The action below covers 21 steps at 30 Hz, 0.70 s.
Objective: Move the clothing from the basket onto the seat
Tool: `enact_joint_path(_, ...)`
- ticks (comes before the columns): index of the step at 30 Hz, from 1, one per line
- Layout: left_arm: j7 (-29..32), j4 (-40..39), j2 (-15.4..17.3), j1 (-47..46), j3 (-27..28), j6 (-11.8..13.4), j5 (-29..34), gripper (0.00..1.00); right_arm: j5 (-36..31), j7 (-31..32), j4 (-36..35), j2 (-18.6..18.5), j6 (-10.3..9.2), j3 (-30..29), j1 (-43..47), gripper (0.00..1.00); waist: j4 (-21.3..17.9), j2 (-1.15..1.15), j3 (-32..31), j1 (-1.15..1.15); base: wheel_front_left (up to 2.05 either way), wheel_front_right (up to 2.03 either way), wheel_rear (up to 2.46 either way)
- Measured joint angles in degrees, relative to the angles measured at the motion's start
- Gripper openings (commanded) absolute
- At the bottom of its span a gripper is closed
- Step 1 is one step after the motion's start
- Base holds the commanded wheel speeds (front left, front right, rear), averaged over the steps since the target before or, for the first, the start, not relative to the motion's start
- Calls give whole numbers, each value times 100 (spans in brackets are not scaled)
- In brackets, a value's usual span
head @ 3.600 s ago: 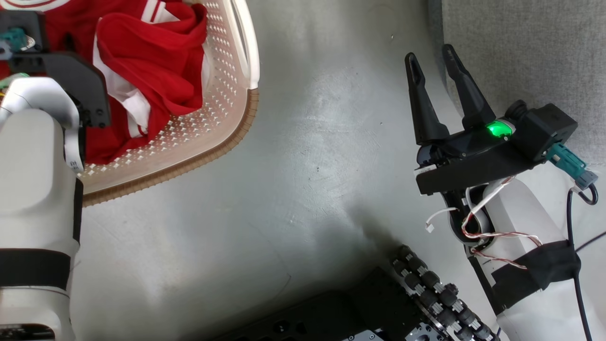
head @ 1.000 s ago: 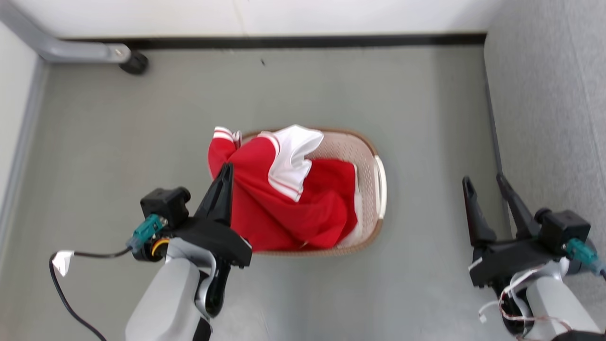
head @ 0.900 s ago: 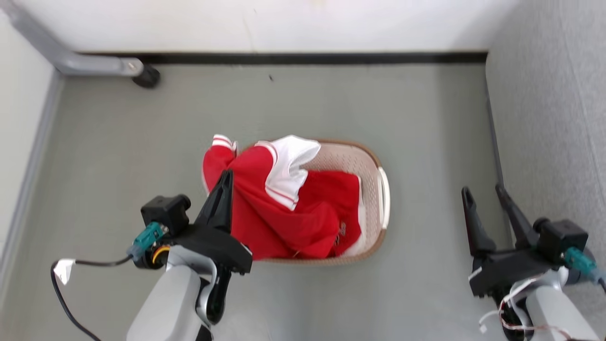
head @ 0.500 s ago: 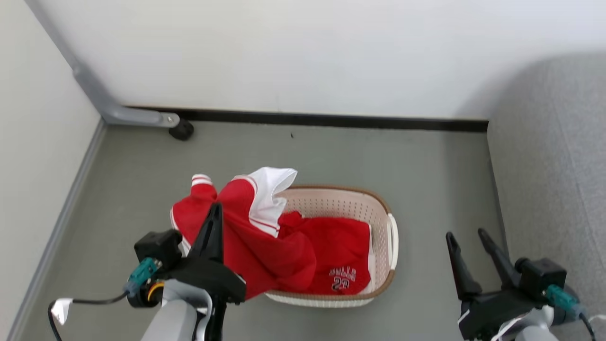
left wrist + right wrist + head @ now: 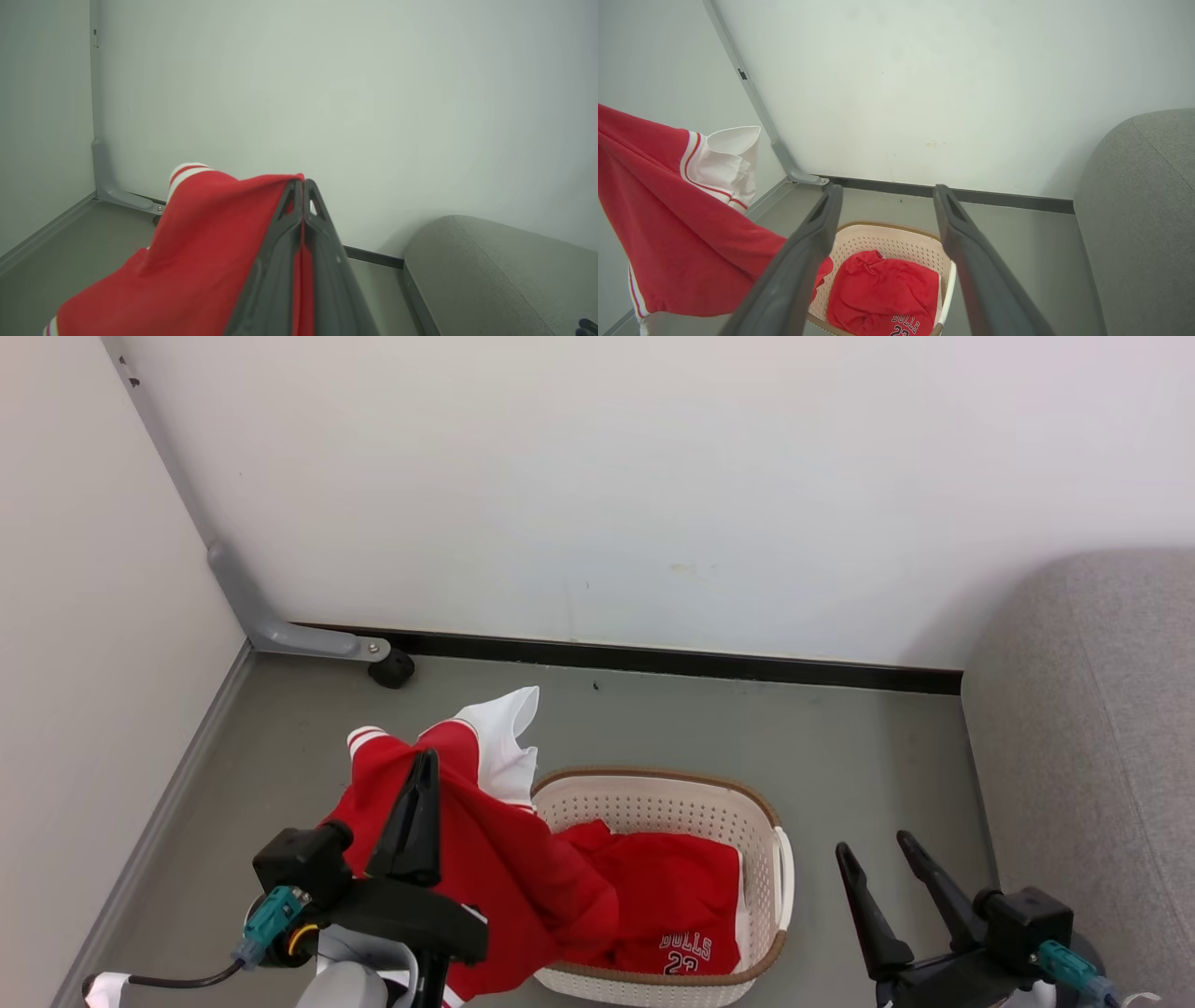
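At the far left a grey bracket (image 5: 280, 637) runs along the wall (image 5: 653, 476), well out of the way. The left gripper (image 5: 301, 183) has its jaws pinched tight on 1 red garment (image 5: 485, 859), held high so the cloth hangs off the floor (image 5: 840, 737). Its lower folds hang over the left rim of the basket (image 5: 653, 775). The 2nd garment (image 5: 672, 905), printed BULLS 23, lies inside. The right gripper (image 5: 873, 843) hovers with jaws wide and empty, between the basket and the seat (image 5: 1083, 756), probably across the carry path.
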Motion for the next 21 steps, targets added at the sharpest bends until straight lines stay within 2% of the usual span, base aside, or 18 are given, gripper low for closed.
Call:
enact_joint_path(8,5,-485,10,59,-91,47,37,0,2,0,-68,33,0,612,-121,100,86,1,-60,1,0,0,0)
enact_joint_path(21,318,-938,10,105,-413,98,115,0,98,-1,29,73,0,1768,-1070,100,249,1,-28,1,0,0,0)
